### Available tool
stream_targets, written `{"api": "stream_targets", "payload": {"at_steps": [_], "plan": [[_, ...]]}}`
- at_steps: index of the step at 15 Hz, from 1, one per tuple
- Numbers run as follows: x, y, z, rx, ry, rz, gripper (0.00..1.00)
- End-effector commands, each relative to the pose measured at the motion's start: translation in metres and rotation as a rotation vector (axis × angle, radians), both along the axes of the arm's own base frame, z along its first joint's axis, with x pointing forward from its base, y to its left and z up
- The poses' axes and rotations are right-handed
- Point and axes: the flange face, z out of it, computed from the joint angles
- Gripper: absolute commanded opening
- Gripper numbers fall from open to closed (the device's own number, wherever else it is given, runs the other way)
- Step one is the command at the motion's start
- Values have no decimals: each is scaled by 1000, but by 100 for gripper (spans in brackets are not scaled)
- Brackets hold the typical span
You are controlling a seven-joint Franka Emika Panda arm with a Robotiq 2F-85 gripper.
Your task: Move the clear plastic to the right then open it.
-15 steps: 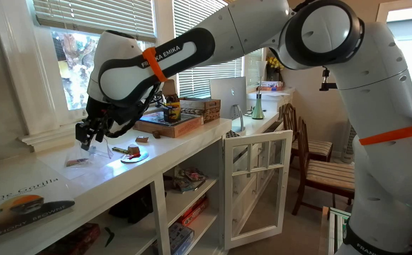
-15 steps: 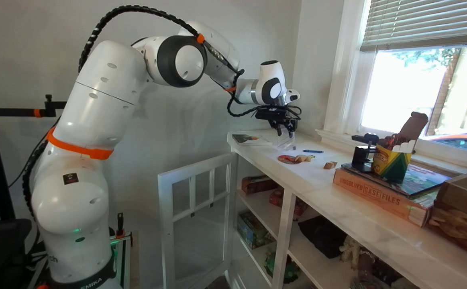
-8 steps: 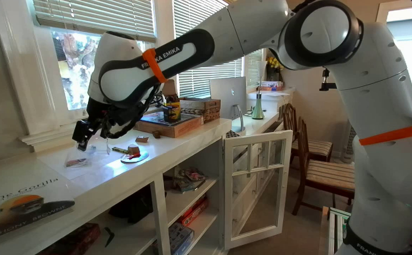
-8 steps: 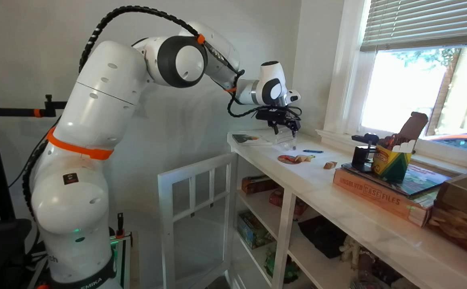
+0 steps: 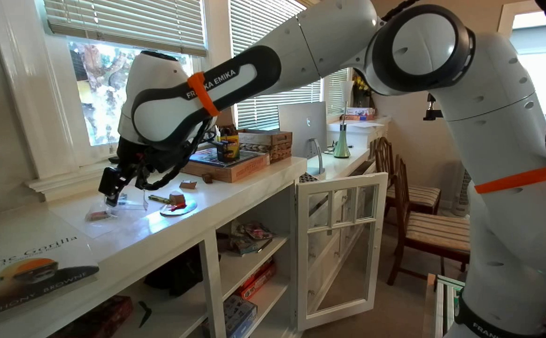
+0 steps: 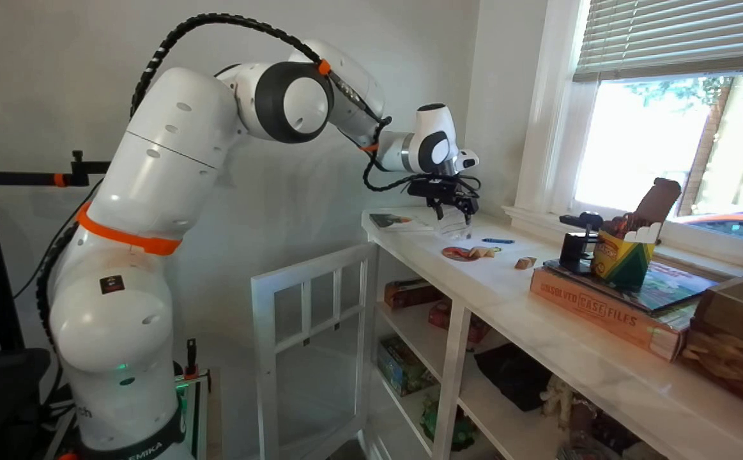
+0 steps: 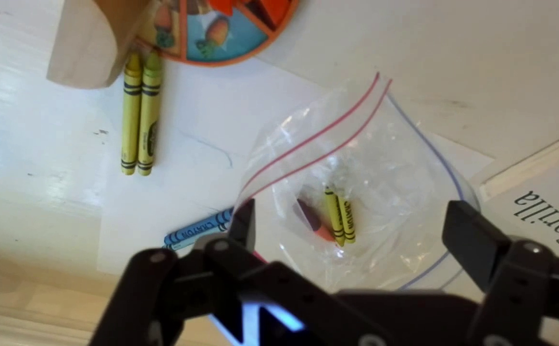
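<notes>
Wrist view: your gripper [image 7: 350, 225] has its fingers spread wide, with the clear plastic bag [image 7: 394, 178] below, between them (yellow crayons [image 7: 335, 216] show through). In an exterior view you can spot it on the white counter [image 5: 221, 193], near the Gorilla book [image 5: 28, 277] — pretty faint. In an exterior view, your gripper's right over it — well apart from the crayon box [image 6: 623, 259].

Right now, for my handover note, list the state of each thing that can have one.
Gripper: open.
Zip-top plastic bag: crayons inside; sealed or not, unclear.
White paned cabinet door: open.
Yellow-green crayon box: standing, lid up.
One Gorilla book: closed.
Window blinds: lowered to differing levels.
Silver desktop monitor: screen hidden.
</notes>
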Motion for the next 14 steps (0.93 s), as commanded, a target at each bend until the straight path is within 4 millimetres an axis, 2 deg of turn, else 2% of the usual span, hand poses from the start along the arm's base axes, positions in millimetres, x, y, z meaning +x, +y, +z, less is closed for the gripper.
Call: {"api": "stream_targets", "payload": {"at_steps": [1,8,9,10,11,14], "plan": [[1,-2,-5,19,2,-13,100],[0,-2,-2,21,0,-14,100],[0,-1,-2,23,0,-14,75],[0,-1,-2,24,-1,-14,75],[0,-2,-2,25,-1,-14,68],[1,-2,-2,27,-2,-16,42]]}}
